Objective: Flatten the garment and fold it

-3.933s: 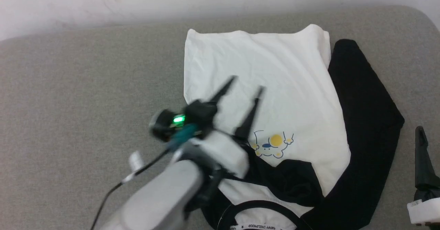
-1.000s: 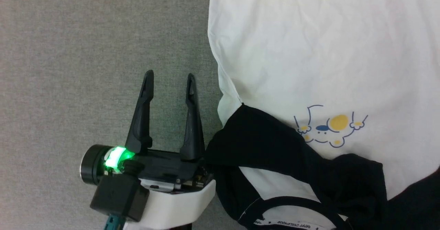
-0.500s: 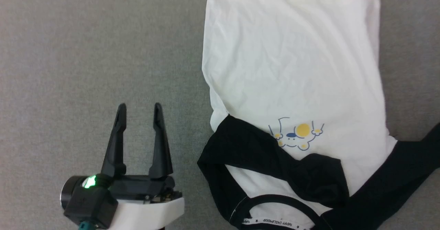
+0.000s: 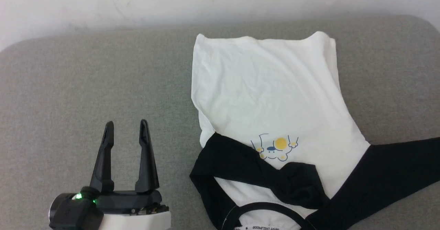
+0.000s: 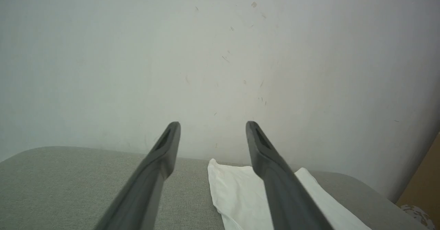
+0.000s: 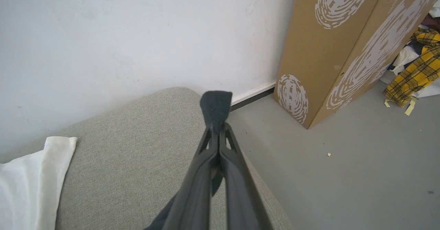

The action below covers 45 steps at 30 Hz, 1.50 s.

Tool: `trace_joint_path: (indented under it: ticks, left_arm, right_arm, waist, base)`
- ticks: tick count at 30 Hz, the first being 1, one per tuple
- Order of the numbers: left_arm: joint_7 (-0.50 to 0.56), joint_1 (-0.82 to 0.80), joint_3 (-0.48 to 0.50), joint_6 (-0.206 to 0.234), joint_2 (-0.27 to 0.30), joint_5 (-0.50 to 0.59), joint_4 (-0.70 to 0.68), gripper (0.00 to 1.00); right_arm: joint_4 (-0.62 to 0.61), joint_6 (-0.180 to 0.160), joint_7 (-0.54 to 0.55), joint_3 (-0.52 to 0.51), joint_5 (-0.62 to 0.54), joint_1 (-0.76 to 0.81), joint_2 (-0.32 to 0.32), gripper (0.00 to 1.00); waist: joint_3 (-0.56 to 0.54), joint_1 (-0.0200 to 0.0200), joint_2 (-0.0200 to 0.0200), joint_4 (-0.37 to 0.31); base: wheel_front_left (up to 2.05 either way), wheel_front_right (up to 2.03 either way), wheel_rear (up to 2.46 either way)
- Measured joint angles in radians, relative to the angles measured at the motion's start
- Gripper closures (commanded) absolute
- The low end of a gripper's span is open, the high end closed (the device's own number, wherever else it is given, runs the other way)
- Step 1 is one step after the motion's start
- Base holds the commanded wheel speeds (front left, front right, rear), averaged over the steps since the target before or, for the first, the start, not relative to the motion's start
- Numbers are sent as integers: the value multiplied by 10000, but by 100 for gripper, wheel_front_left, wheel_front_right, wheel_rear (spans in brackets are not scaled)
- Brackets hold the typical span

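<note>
Your right gripper (image 6: 215, 129) is clamped on the black cuff of the garment (image 4: 268, 92); a tab of dark cloth pokes out past the closed fingertips. Your left gripper (image 4: 126, 122) hangs with its fingers apart and nothing between them, low on the left over the grey cushion (image 4: 86, 85).

Compared with about four seconds ago, the left gripper has come off the white body of the garment. In between, its base sat right against the black shoulder; now a strip of bare cushion separates them. The outstretched sleeve (image 4: 402, 161), which lay doubled along the garment's right edge, now runs straight out to the right, away from the body. Note that the head camera has moved too: the pale wall (image 4: 137, 3) is back in view.

The garment lies face up on the cushion, hem towards the wall and collar (image 4: 271, 211) nearest the robot. The folded sleeve (image 4: 261, 171) crosses the chest just below the cartoon print (image 4: 275, 147).

As for writing, the lettering inside the collar is cut by the bottom edge and you cannot read it. In the right wrist view a cardboard box (image 6: 319, 51) carries white fingerprint-like swirls but no legible words. A yellow plaid cloth (image 6: 412, 75) lies beyond it on the floor (image 6: 326, 175).
</note>
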Motion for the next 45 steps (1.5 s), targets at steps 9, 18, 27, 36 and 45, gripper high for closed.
trace_joint_path:
  ticks: [9,18,27,36,45]
  left_arm:
    - [-2,182,-19,-88,27,-251,17,0]
    - [-4,180,-81,-163,21,-326,69,0]
    - [-4,179,-117,-171,35,-347,84,0]
    - [-10,156,-416,-205,-73,-401,238,0]
    - [-33,-78,-667,-259,-318,-343,374,0]
  right_arm:
    - [-2769,0,625,407,81,488,725,100]
    - [-6266,0,1611,2966,502,551,1975,100]
    - [-8000,0,2378,6650,458,221,3091,100]
    - [-6146,0,2077,10023,125,-679,3981,100]
    - [-3570,0,1532,11877,-426,-837,3264,100]
  waist:
    - [-538,1,0,-2]
    - [-578,2,0,390]
    - [-599,2,0,864]
    - [-421,2,0,1395]
    - [167,3,1,1993]
  base:
    - [0,0,0]
    - [0,0,0]
    - [0,0,0]
    - [0,0,0]
    - [0,0,0]
